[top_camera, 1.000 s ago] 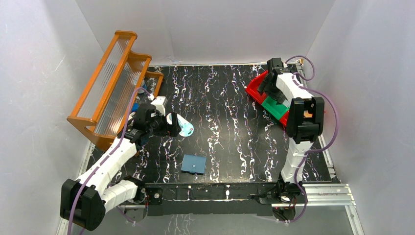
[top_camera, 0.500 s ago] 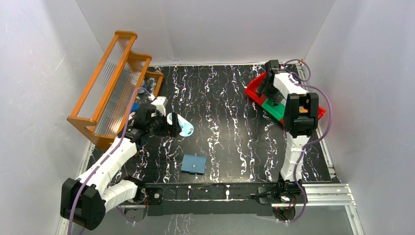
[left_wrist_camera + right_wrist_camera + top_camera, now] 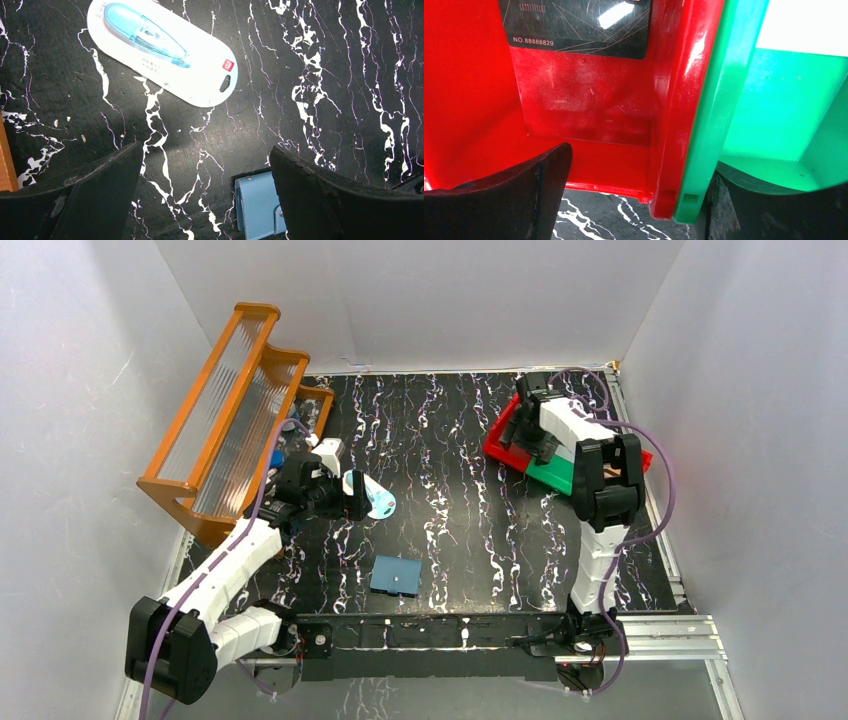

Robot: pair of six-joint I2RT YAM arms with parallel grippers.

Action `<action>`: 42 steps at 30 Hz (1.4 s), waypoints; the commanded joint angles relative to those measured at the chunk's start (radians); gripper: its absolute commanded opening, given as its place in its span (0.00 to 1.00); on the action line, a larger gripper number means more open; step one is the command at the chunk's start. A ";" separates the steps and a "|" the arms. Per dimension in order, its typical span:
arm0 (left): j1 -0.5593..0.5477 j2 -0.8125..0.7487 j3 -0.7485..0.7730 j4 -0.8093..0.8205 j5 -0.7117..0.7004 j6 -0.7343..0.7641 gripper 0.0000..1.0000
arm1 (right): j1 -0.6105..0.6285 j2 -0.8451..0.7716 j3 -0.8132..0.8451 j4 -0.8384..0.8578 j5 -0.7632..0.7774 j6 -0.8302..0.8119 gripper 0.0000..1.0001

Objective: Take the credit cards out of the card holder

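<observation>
Blue card holder (image 3: 396,575) lies flat; black card (image 3: 579,22) inside red bin (image 3: 589,130).

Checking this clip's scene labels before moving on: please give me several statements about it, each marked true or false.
1. The card holder lies on the table, in neither hand. True.
2. A black card lies in the red bin. True.
3. The left hand is shut on the oval case. False: it is open and empty; the case lies on the table beyond its fingers.
4. The right hand hovers above the card holder. False: it is over the red bin and the green bin.
</observation>
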 commanded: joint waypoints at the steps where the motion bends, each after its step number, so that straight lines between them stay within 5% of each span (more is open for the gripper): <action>1: -0.004 0.000 0.019 -0.010 0.018 0.000 0.98 | 0.089 -0.047 -0.037 -0.004 0.000 0.012 0.88; 21: -0.004 0.054 0.029 -0.015 0.033 -0.019 0.98 | 0.545 -0.001 -0.018 -0.010 -0.022 0.080 0.88; 34: -0.004 0.103 0.061 -0.105 -0.183 -0.078 0.98 | 0.580 -0.184 -0.054 0.046 -0.060 0.027 0.91; 42: -0.004 0.258 0.146 -0.053 -0.079 -0.185 0.98 | 0.579 -0.423 -0.271 0.088 -0.054 0.030 0.90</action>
